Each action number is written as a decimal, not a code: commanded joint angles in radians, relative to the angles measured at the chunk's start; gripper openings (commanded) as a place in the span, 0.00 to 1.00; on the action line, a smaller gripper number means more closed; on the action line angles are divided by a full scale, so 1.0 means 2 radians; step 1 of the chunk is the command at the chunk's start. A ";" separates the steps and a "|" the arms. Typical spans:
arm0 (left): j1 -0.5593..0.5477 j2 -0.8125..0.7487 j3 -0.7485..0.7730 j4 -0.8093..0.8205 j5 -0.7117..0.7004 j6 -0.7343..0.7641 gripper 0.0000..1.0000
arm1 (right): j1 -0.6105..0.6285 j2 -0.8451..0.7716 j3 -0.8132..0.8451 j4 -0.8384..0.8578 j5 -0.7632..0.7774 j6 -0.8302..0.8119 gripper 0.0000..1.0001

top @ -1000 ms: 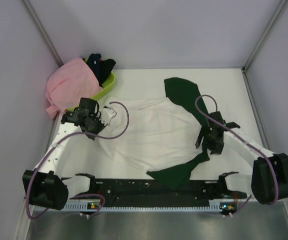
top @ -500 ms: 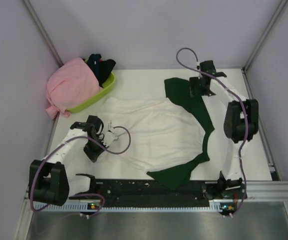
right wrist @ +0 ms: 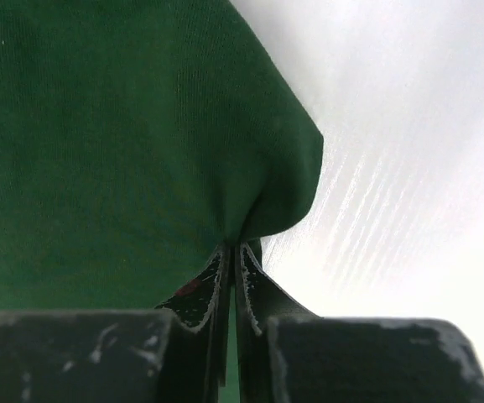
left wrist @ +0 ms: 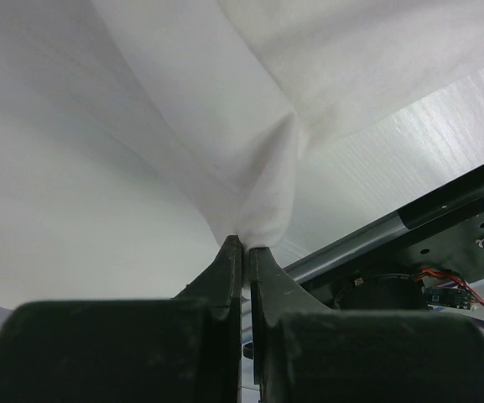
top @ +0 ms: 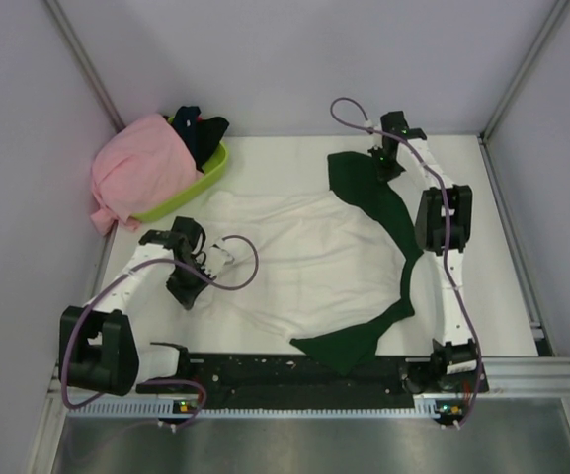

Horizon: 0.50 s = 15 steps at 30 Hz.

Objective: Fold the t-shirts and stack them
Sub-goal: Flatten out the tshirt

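— What does the lime-green plastic basket point(top: 210, 174) hold?
— Dark crumpled shirts point(top: 201, 128) lie inside it, at the far-left corner of the white table point(top: 275, 148). A plain pink cloth shirt point(top: 138, 173) is heaped over its left rim and spills outside.
— And the shirt on the table?
— The white t-shirt with dark green sleeves point(top: 304, 257) lies spread mid-table, its far-left corner near the basket. The far sleeve point(top: 359, 183) points to the back, slanting left. The near sleeve point(top: 349, 346) reaches the black base rail point(top: 265, 370).
— The fingers?
— The left gripper point(left wrist: 242, 245) is clenched on a pinch of white cloth at the shirt's left edge. The right gripper point(right wrist: 231, 250) is clamped on the far sleeve's edge, with its arm stretched along the shirt's right side.
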<state>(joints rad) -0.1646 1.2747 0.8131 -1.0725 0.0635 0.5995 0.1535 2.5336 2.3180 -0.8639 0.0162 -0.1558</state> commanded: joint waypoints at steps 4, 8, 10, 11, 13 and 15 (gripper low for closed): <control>-0.003 -0.002 0.040 0.037 0.046 -0.001 0.00 | -0.044 0.054 0.082 -0.038 -0.022 0.034 0.00; -0.036 0.021 0.069 0.085 0.051 0.007 0.00 | -0.101 0.044 0.091 0.099 -0.063 0.134 0.00; -0.053 0.044 0.086 0.112 0.043 0.008 0.00 | -0.125 0.033 0.064 0.191 -0.076 0.188 0.00; -0.060 0.072 0.107 0.122 0.043 0.012 0.00 | -0.131 0.036 0.081 0.214 -0.066 0.213 0.00; -0.063 0.093 0.123 0.133 0.044 0.015 0.00 | -0.132 0.045 0.118 0.220 -0.047 0.205 0.00; -0.065 0.113 0.132 0.141 0.048 0.019 0.00 | -0.133 0.034 0.114 0.248 -0.056 0.180 0.25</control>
<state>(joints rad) -0.2855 1.4403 1.0161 -0.8734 0.1352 0.6106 -0.1112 2.6301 2.4771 -0.5934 -0.1013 0.1734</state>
